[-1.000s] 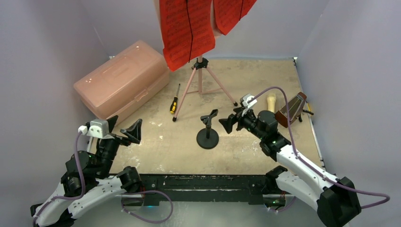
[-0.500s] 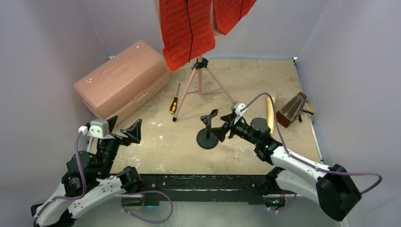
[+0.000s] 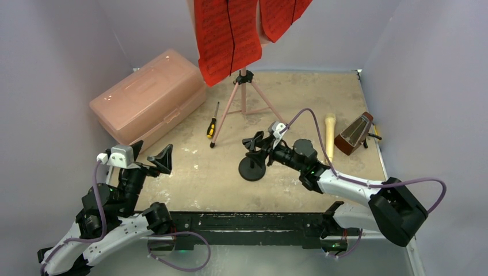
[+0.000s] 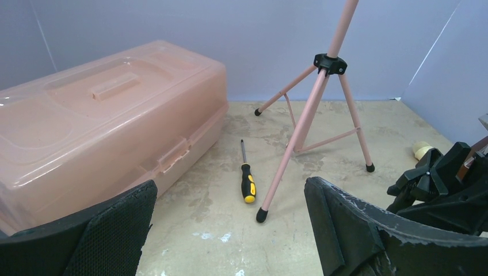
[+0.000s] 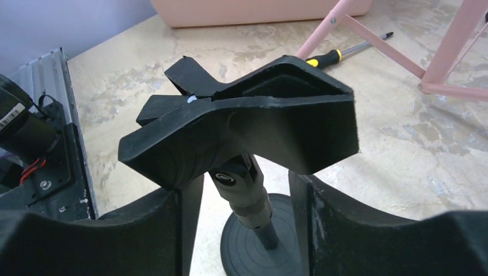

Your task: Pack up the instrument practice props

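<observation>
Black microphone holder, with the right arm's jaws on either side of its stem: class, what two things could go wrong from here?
1. The right gripper stands open around the thin stem of the black microphone holder, just under its wide clip. Closing off-centre may tilt it on its round base.
2. The arm's purple cable loops near a foot of the pink music stand. Lifting could snag that leg and topple the stand with its red pages.
</observation>
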### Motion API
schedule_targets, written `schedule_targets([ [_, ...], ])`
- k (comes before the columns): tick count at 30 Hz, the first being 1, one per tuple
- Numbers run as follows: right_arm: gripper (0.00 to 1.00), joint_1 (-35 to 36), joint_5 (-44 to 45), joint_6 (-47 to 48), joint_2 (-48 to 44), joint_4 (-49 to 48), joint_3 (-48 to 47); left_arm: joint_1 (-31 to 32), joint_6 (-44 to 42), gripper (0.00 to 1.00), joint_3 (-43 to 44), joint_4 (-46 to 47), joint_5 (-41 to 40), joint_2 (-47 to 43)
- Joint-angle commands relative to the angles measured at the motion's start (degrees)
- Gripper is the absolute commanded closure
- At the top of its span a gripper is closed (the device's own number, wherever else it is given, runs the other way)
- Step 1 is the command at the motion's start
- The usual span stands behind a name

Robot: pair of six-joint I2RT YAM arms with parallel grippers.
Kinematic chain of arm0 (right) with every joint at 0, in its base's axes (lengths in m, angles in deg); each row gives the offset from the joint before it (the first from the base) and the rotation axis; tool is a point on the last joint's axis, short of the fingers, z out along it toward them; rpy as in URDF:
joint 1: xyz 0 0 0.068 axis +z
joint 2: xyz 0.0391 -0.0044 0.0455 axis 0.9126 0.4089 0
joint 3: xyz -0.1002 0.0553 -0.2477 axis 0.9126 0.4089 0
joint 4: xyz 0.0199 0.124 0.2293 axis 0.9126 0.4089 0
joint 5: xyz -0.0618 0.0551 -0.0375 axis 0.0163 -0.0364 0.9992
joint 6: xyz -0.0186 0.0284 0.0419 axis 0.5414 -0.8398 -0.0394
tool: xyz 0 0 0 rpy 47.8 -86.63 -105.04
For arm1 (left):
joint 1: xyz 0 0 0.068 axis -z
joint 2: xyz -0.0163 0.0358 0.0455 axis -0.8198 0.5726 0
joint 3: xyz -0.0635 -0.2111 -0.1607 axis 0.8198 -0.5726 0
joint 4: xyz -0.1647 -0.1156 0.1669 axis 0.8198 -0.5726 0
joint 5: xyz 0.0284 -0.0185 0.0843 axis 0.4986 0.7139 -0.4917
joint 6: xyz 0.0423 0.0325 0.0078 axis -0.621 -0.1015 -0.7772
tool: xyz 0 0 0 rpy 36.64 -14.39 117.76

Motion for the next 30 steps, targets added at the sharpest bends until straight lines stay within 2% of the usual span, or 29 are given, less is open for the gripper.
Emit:
schedule_targets([
  [1,0.45,0.35,-0.1,0.62,1.51,-5.22,-3.09,-0.18,-1.26,0.01,-0.3,1.69,-0.59,0.76],
  [7,0.66,0.37,2.05,1.38,1.19,-3.98,-3.45,-0.14,-1.43,0.01,-0.33,1.93,-0.44,0.24],
  [12,0.78,0.36,4.35,2.56,0.3,-2.31,-4.17,-0.18,-1.47,0.01,-0.48,2.04,-0.41,-0.25],
  [19,0.94,0.27,13.04,5.96,-1.85,2.99,-6.32,-0.16,-1.6,0.01,-0.61,2.13,-0.41,-0.69],
  [22,1.0,0.2,17.27,8.63,-2.92,4.63,-7.66,-0.11,-1.56,0.01,-0.61,2.13,-0.33,-0.95],
  [30,1.0,-3.55,34.73,16.47,-3.51,4.08,-11.91,-0.13,-1.65,0.01,-0.83,2.39,-0.32,-1.98],
])
